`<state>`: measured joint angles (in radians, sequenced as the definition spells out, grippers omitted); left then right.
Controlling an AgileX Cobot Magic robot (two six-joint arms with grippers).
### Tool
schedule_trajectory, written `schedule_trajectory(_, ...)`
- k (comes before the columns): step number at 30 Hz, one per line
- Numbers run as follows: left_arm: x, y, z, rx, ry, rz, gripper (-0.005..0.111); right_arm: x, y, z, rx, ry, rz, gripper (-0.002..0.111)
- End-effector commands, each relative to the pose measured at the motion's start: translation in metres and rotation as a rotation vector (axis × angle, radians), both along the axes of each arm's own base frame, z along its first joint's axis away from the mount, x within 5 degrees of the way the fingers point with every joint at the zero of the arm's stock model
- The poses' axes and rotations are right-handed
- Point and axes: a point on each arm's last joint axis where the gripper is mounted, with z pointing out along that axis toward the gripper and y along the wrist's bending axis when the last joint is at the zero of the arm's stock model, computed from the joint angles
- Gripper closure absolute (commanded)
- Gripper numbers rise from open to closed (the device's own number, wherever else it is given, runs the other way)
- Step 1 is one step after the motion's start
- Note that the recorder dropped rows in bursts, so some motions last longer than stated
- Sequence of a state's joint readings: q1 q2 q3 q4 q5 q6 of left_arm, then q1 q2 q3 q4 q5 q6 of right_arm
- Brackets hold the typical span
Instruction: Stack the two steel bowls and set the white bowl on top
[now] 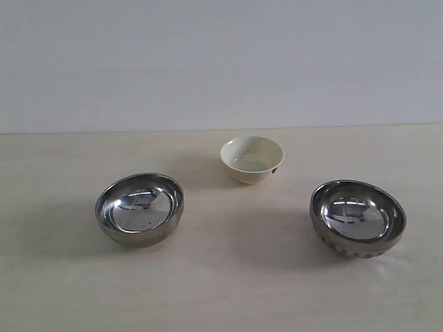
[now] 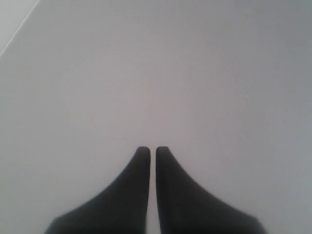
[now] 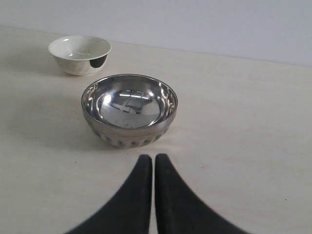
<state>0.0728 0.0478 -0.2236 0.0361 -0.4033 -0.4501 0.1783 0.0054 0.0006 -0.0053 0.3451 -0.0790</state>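
Leaving smooth shiny steel bowl (image 1: 139,207), dimpled steel bowl (image 1: 357,218) and small cream-white bowl (image 1: 252,158) apart, unstacked, on the pale desk (image 1: 228,290). Idling left fingers (image 2: 142,161) and right fingers (image 3: 145,168) pressed together, empty; aiming right at the dimpled one.

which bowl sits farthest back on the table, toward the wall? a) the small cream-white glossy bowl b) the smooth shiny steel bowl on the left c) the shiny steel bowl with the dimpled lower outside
a: in the exterior view the small cream-white glossy round bowl stands behind and between the smooth shiny steel bowl and the dimpled shiny steel bowl, which are both nearer the camera.
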Motion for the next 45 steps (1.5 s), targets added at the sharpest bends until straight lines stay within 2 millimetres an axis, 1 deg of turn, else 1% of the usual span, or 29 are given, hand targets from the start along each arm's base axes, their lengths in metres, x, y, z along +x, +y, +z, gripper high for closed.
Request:
schedule_trajectory(1,0.015,0.000,0.028,0.149,0.236,0.089,0.103,0.000,-0.001,0.001,-0.011,-0.012,-0.006,0.108)
schedule_trajectory(4,0.032,0.005,0.045,0.173,0.413,0.138,0.103,0.000,-0.001,0.001,-0.011,-0.012,-0.006,0.108)
schedule_trajectory(6,0.047,0.009,0.053,0.177,0.547,0.162,0.103,0.000,-0.001,0.001,-0.011,-0.012,-0.006,0.108)
schedule_trajectory(9,0.076,0.011,0.056,0.190,0.732,0.147,0.103,0.000,-0.001,0.001,-0.011,-0.012,-0.006,0.108)
schedule_trajectory(10,0.085,0.010,0.057,0.189,0.784,0.122,0.103,0.000,-0.001,0.001,-0.011,-0.012,-0.006,0.108)
schedule_trajectory(11,0.099,0.008,0.054,0.222,0.862,0.093,0.103,0.000,-0.001,0.001,-0.011,-0.012,-0.006,0.108)
schedule_trajectory(13,0.118,0.001,0.052,0.246,0.979,0.008,0.103,0.000,-0.001,0.001,-0.011,-0.012,-0.006,0.108)
schedule_trajectory(14,0.134,-0.005,0.046,0.273,1.070,-0.068,0.103,0.000,-0.001,0.001,-0.011,-0.012,-0.006,0.108)
schedule_trajectory(16,0.158,-0.013,0.035,0.304,1.193,-0.186,0.103,0.000,-0.001,0.001,-0.011,-0.012,-0.006,0.108)
schedule_trajectory(17,0.170,-0.019,0.029,0.301,1.250,-0.275,0.103,0.000,-0.001,0.001,-0.011,-0.012,-0.006,0.108)
schedule_trajectory(19,0.192,-0.026,0.015,0.326,1.321,-0.376,0.103,0.000,-0.001,0.001,-0.011,-0.012,-0.006,0.108)
schedule_trajectory(20,0.205,-0.029,0.003,0.329,1.362,-0.425,0.103,0.000,-0.001,0.001,-0.011,-0.012,-0.006,0.108)
schedule_trajectory(22,0.220,-0.029,-0.014,0.343,1.419,-0.445,0.103,0.000,-0.001,0.001,-0.011,-0.012,-0.006,0.108)
schedule_trajectory(23,0.231,-0.028,-0.028,0.351,1.458,-0.442,0.101,0.000,-0.001,0.001,-0.011,-0.012,-0.006,0.108)
schedule_trajectory(25,0.245,-0.026,-0.048,0.343,1.516,-0.436,0.092,0.000,-0.001,0.001,-0.011,-0.012,-0.006,0.108)
schedule_trajectory(27,0.258,-0.025,-0.066,0.329,1.560,-0.429,0.078,0.000,-0.001,0.001,-0.011,-0.012,-0.006,0.108)
schedule_trajectory(29,0.270,-0.023,-0.084,0.313,1.596,-0.417,0.059,0.000,-0.001,0.001,-0.011,-0.012,-0.006,0.108)
schedule_trajectory(31,0.281,-0.023,-0.098,0.270,1.611,-0.407,0.041,0.000,-0.001,0.001,-0.011,-0.012,-0.006,0.108)
schedule_trajectory(32,0.286,-0.023,-0.103,0.262,1.611,-0.413,0.035,0.000,-0.001,0.001,-0.011,-0.012,-0.006,0.108)
schedule_trajectory(33,0.291,-0.024,-0.105,0.263,1.609,-0.427,0.032,0.000,-0.001,0.001,-0.011,-0.012,-0.006,0.108)
schedule_trajectory(34,0.296,-0.027,-0.109,0.277,1.607,-0.449,0.030,0.000,-0.001,0.001,-0.011,-0.012,-0.006,0.108)
schedule_trajectory(35,0.306,-0.033,-0.115,0.297,1.603,-0.491,0.030,0.000,-0.001,0.001,-0.011,-0.012,-0.006,0.108)
schedule_trajectory(36,0.310,-0.036,-0.118,0.301,1.606,-0.501,0.030,0.000,-0.001,0.001,-0.011,-0.012,-0.006,0.108)
schedule_trajectory(37,0.315,-0.044,-0.125,0.319,1.618,-0.518,0.030,0.000,-0.001,0.001,-0.011,-0.012,-0.006,0.108)
schedule_trajectory(38,0.318,-0.047,-0.130,0.325,1.628,-0.524,0.030,0.000,-0.001,0.001,-0.011,-0.012,-0.006,0.108)
schedule_trajectory(39,0.325,-0.055,-0.141,0.340,1.636,-0.525,0.030,0.000,-0.001,0.001,-0.011,-0.012,-0.006,0.108)
schedule_trajectory(40,0.329,-0.058,-0.144,0.347,1.634,-0.522,0.030,0.000,-0.001,0.001,-0.011,-0.012,-0.006,0.108)
schedule_trajectory(42,0.343,-0.062,-0.161,0.361,1.641,-0.505,0.030,0.000,-0.001,0.001,-0.011,-0.012,-0.006,0.108)
schedule_trajectory(45,0.352,-0.062,-0.175,0.368,1.661,-0.508,0.030,0.000,-0.001,0.001,-0.011,-0.012,-0.006,0.108)
